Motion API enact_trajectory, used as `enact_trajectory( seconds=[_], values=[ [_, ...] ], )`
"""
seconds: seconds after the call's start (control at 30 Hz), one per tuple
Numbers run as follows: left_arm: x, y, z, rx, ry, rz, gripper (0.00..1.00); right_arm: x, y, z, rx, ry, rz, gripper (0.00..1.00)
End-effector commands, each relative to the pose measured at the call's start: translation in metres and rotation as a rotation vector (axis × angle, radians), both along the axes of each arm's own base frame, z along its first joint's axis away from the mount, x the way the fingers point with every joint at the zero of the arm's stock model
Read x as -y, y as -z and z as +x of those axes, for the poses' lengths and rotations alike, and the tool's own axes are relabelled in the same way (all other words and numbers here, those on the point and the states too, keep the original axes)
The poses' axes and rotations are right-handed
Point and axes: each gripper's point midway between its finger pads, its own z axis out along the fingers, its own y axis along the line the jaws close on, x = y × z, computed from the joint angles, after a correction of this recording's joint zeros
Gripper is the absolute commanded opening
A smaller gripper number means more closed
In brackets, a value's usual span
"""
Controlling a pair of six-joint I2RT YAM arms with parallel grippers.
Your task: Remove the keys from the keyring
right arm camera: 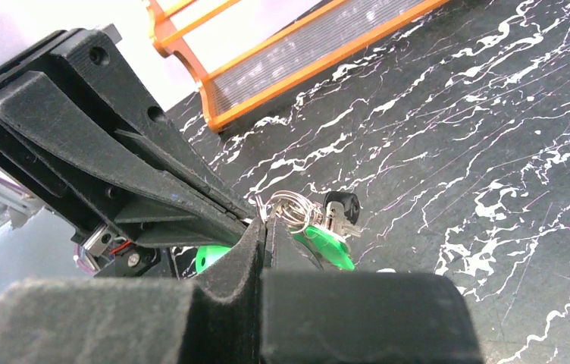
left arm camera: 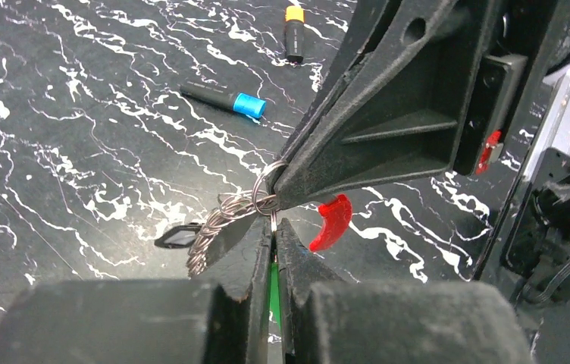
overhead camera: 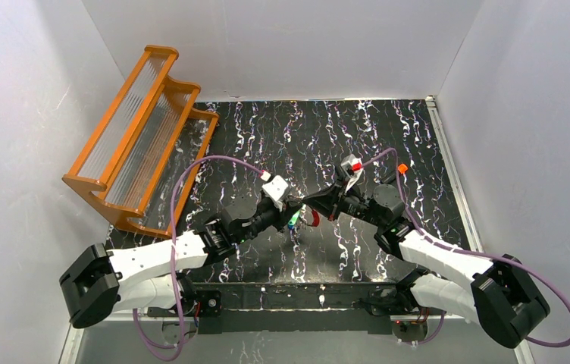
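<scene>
The keyring [left arm camera: 261, 189], a small silvery ring with coiled wire loops [left arm camera: 212, 227], hangs above the table between both grippers. My right gripper [right arm camera: 264, 221] is shut on the keyring [right arm camera: 288, 206]; its black fingers [left arm camera: 388, 114] reach in from the upper right. My left gripper [left arm camera: 274, 225] is shut on a silver key blade whose green head [left arm camera: 274, 280] shows between the jaws. A red key head [left arm camera: 331, 222] and a black one [left arm camera: 180, 236] dangle beside the ring. A green key head [right arm camera: 329, 248] and a black-headed key [right arm camera: 342, 206] hang there too. From above, the grippers [overhead camera: 288, 206] [overhead camera: 307, 203] meet at mid-table.
Two black cylinders lie on the black marbled table, one with a blue tip [left arm camera: 225, 98], one with an orange tip [left arm camera: 294, 34]. An orange rack [overhead camera: 139, 136] stands at the back left. White walls enclose the table. Purple cables [overhead camera: 191, 171] loop over the arms.
</scene>
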Motion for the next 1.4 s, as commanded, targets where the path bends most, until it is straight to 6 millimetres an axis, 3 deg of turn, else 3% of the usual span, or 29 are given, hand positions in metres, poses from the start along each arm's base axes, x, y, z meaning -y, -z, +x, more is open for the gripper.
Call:
enact_trajectory(
  seconds=[0.0, 0.27, 0.4, 0.6, 0.9, 1.17, 1.37],
  values=[
    [0.003, 0.007, -0.003, -0.107, -0.06, -0.067, 0.0, 0.003, -0.047, 0.013, 0.133, 0.057, 0.149, 0.01],
    [-0.012, 0.0, 0.013, -0.035, -0.163, -0.092, 0.0, 0.005, -0.034, 0.01, 0.119, 0.058, 0.132, 0.03],
    [-0.02, -0.004, 0.017, 0.119, -0.118, 0.075, 0.0, 0.01, -0.027, 0.012, 0.117, 0.075, 0.029, 0.27],
    [-0.023, -0.01, 0.011, 0.289, 0.038, 0.312, 0.0, 0.018, -0.03, 0.008, 0.121, 0.071, -0.104, 0.4],
    [-0.013, -0.012, -0.014, 0.447, 0.317, 0.411, 0.0, 0.01, -0.021, -0.004, 0.067, -0.073, -0.261, 0.47],
    [-0.016, -0.012, -0.024, 0.462, 0.515, 0.444, 0.0, 0.002, -0.002, -0.018, 0.283, -0.292, -0.285, 0.51],
    [-0.015, -0.017, -0.024, 0.456, 0.553, 0.405, 0.0, -0.01, 0.009, -0.029, 0.325, -0.44, -0.251, 0.5]
  ],
)
